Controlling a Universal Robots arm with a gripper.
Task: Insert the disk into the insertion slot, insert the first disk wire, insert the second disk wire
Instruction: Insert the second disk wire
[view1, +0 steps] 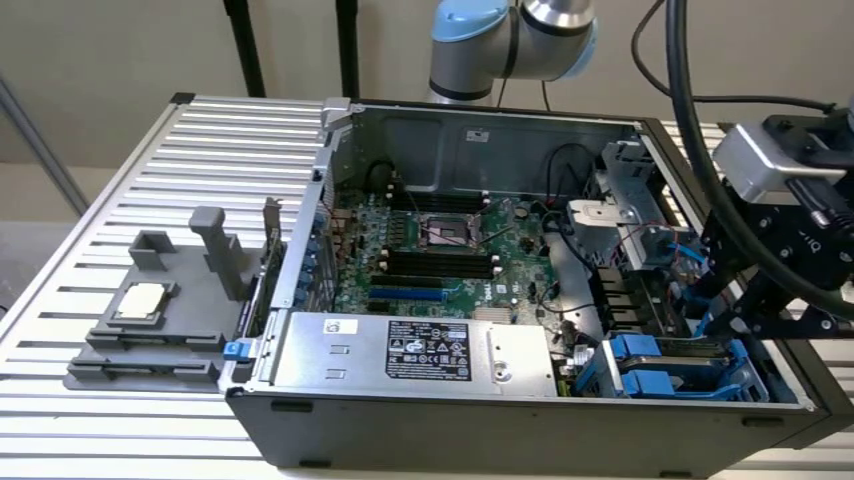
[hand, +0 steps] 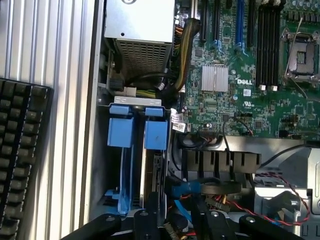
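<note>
You'll find the disk (hand: 155, 135) seated in the insertion slot (hand: 137, 101), at four o'clock in the exterior view, just beside the power-supply box (view1: 400, 350). Your gripper (hand: 176, 219) hangs over that corner of the case, with a blue cable (hand: 186, 189) close by its tip. It is part open and not gripping anything.

Silver power-supply box (view1: 420, 350) beside green motherboard (view1: 441, 250); grey fixture (view1: 160, 320) on slatted table (view1: 120, 180).
</note>
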